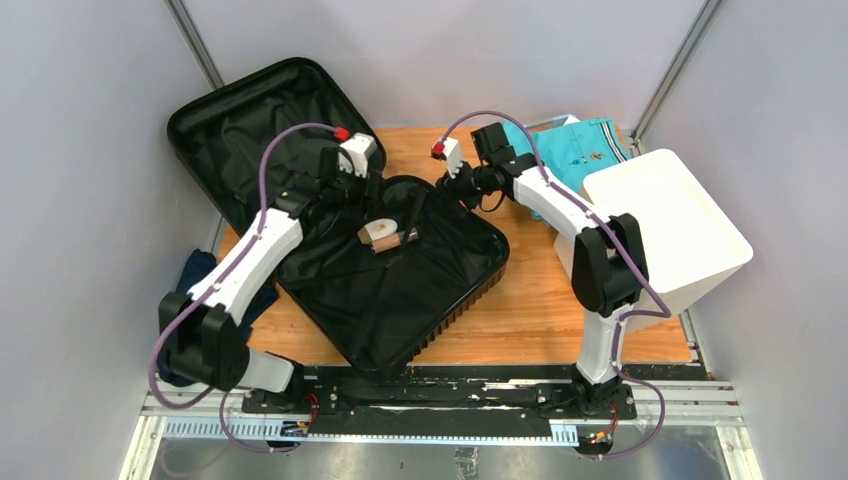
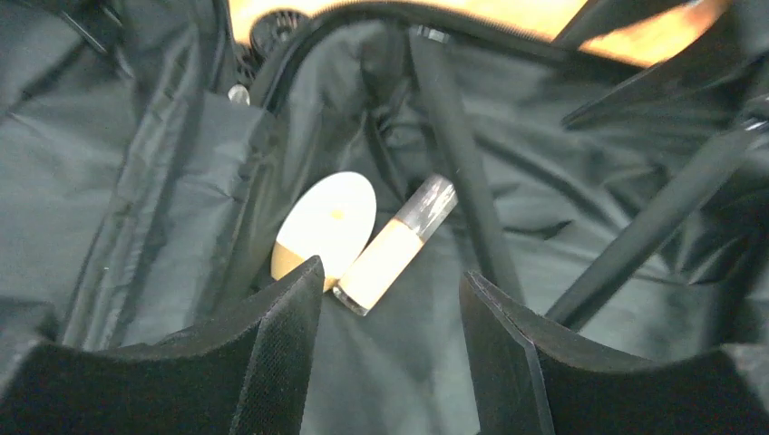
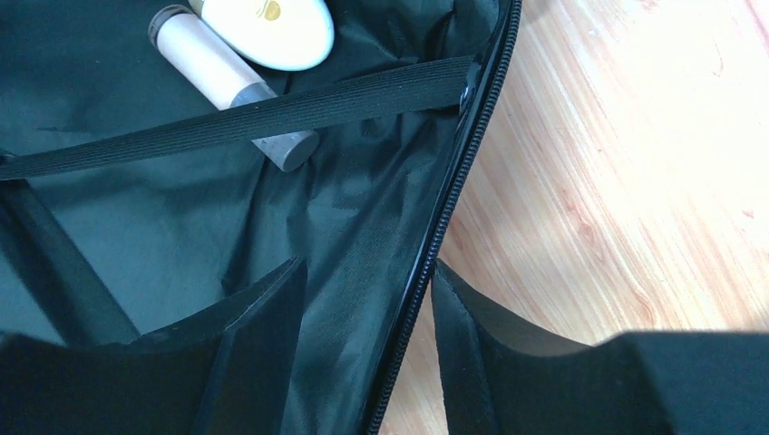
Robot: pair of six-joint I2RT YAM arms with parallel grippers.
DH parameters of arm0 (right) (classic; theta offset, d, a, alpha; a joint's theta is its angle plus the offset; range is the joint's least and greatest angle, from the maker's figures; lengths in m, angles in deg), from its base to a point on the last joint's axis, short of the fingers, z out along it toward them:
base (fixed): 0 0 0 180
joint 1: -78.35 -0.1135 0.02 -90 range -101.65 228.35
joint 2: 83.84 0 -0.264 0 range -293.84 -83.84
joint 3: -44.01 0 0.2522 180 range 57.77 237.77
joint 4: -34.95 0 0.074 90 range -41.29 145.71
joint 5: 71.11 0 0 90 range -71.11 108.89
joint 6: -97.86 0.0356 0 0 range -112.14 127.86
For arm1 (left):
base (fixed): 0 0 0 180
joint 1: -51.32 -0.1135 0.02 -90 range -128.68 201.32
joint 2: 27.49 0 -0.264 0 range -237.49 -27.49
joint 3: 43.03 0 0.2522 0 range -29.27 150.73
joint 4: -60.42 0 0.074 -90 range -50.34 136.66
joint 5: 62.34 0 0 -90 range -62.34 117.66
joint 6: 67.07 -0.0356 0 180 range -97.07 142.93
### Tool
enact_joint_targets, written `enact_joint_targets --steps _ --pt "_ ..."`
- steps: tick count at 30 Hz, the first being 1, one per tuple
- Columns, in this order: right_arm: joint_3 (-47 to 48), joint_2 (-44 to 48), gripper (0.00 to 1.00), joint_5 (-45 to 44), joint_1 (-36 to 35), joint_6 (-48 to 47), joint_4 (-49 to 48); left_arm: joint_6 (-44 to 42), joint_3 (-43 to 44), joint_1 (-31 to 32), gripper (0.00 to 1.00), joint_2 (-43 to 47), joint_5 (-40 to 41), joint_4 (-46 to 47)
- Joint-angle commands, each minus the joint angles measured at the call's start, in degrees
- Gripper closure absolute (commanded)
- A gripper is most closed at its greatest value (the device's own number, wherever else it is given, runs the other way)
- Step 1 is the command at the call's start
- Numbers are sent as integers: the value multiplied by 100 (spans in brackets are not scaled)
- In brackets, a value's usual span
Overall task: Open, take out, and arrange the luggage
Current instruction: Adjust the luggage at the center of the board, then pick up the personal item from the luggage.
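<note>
**Left gripper (image 2: 390,272) open over two small items in the luggage (image 1: 400,290)**

Left fingers (image 2: 281,344) fill the bottom of the wrist view: black, wedge-shaped, with textured pads. Jaws are wide and nothing sits between them. They line up over a cream tube (image 2: 390,249) with a grey cap and a smooth white oval case (image 2: 331,222), which lie touching on the lining. My read is a pre-grasp, most likely for the tube.

Right gripper (image 3: 367,267) is also wide and holds nothing. It straddles the zipper rim (image 3: 453,181), one finger over the lining, the other over the wooden table (image 3: 617,181). It is probably moving away from the shell while the left arm picks, and it is not clamped on anything.

Luggage lies open centre-left on the table, base half nearest the arms, lid (image 1: 240,130) tipped back at the far-left corner. Outside is a hard ribbed shell; inside is slack, creased black fabric. A flat elastic strap (image 3: 272,113) crosses the tube's cap end and could snag on lift.

On the right are a teal garment (image 1: 580,145) and a white bin (image 1: 670,220), presumably for arranging the contents.
</note>
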Motion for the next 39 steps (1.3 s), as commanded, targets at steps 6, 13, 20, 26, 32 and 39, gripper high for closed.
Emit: enact_joint_targets --steps 6,13,20,26,32,39 --pt "524 320 44 1345 493 82 850 -1201 615 193 38 -1270 34 -732" --pt "483 645 44 1864 966 40 1280 -1681 1004 443 35 -2359 569 -1130" --pt "345 905 44 1941 1249 11 1444 -1907 1305 494 29 -3037 1023 -1192" --pt "129 1078 44 1899 1281 -7 1449 -1989 1412 494 35 -3385 943 -1201" --pt "59 1185 44 1919 1361 -56 1515 -1827 1258 487 42 -3499 986 -1197" --pt "120 1341 44 2169 1473 -365 1895 -1513 1110 489 39 -2975 158 -1085"
